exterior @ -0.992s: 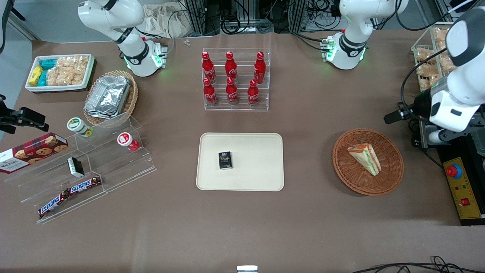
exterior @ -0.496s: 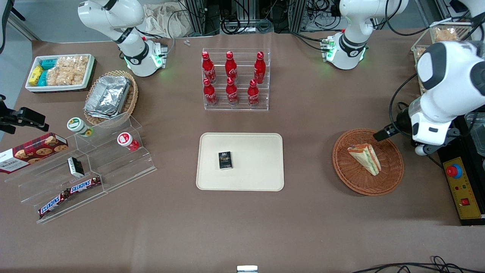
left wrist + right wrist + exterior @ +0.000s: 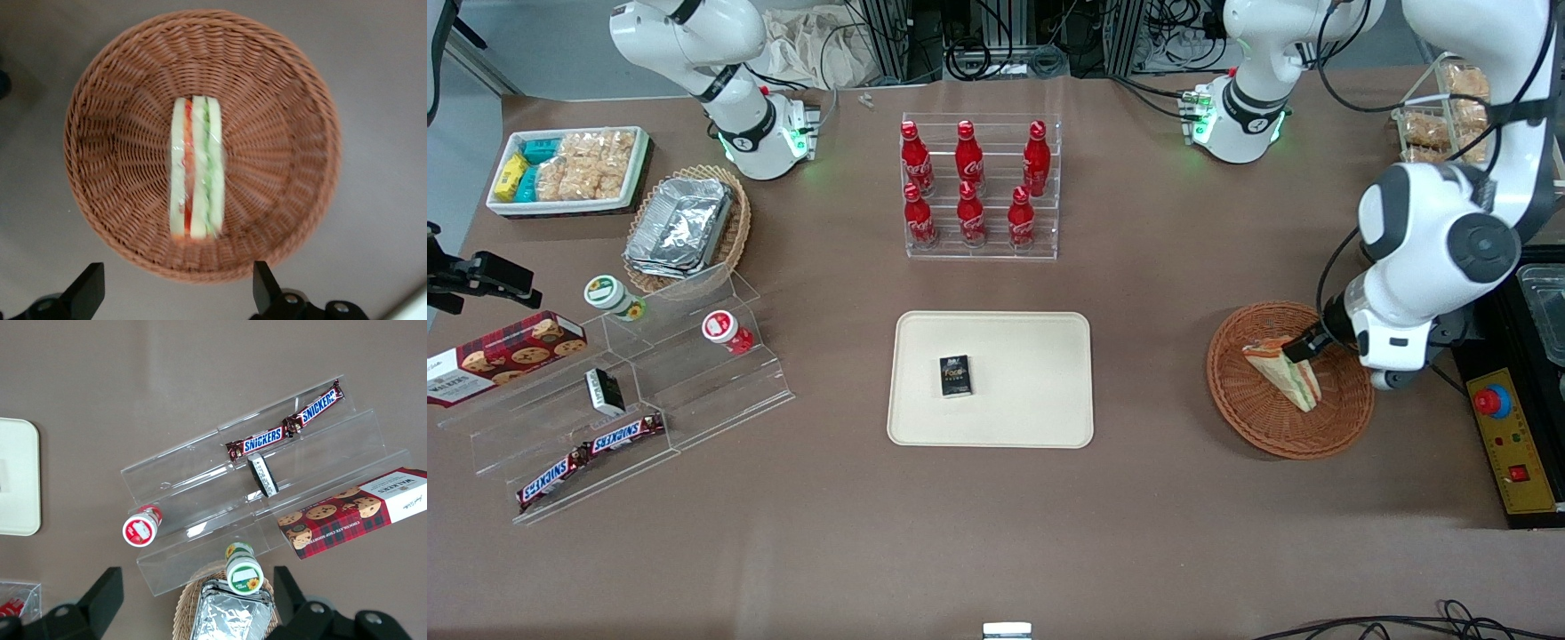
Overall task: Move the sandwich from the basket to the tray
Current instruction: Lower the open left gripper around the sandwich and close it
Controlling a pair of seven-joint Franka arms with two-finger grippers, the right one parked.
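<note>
Sandwich waiting in basket, gripper poised above

Brown tabletop throughout, with the reddish-brown wicker basket (image 3: 1289, 380) toward the working arm's end and the cream tray (image 3: 990, 379) at the table's middle, well apart from the basket. Lying in the basket's middle: the clear-wrapped wedge sandwich (image 3: 1283, 372), set on edge so that the wrist camera looks straight down on its pale bread slices and the orange-red and green filling between them. Already on the tray: a small dark box (image 3: 955, 375).

Probably light and soft. Bread likely to crush under a hard squeeze, film wrap likely slippery, filling liable to shift. Best taken across the two flat bread faces, near mid-length, with a gentle pinch; a hold at the thin tip looks poor.

Left gripper (image 3: 175, 297) above the basket, near the rim on the working arm's side, not touching anything. Fingers (image 3: 88, 288) spread wide, with a gap clearly broader than the sandwich's thickness. Sandwich not yet between them: ahead of the fingertips in the wrist view, its long axis roughly in line with the midpoint of the gap. Judged still needed: centring over the wedge, then a descent so the pads straddle the bread faces
</note>
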